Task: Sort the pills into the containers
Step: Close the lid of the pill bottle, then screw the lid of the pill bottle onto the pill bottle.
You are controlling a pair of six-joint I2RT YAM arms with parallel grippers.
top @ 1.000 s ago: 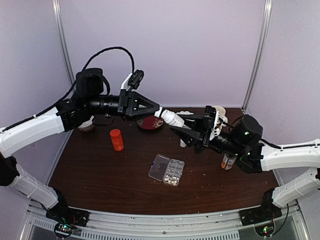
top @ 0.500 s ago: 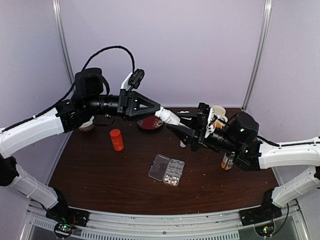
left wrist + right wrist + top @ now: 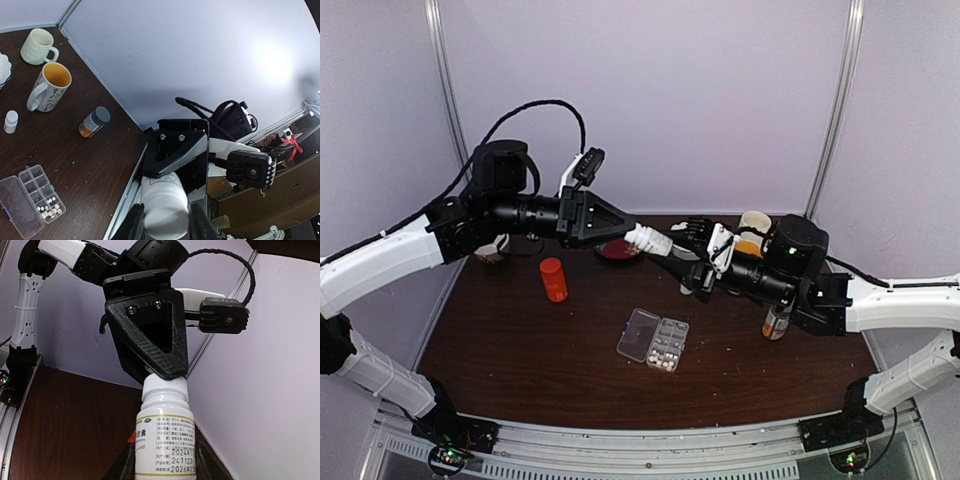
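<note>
Right wrist view: right tool is pinching the body of a white bottle, a smooth plastic cylinder, one black finger on each side. Its glossy label has thin gold bands, rows of small Chinese print and three number rows: one starting 2024, then 241123, then one starting 2026. The rest is too small to read.

The round white cap at the far end is gripped by the left tool, a matte black triangular frame with a ribbed printed texture and two screws.

Left wrist view: left tool is closed on the white cap end.

Top view: the bottle is held level in the air between the tools, above the back of the desk, which is dark brown with a wood grain.

The pill box is flat, clear plastic and rectangular. It lies on the desk below the bottle, well apart from both tools. Its hinged lid is folded open flat beside it.
- cells: two rows
- pills: tiny, cream and round, grouped in cells at one end

Also on the desk:
- orange bottle, upright
- ribbed cream mug
- patterned mug, yellow inside
- amber bottle, grey cap
</note>
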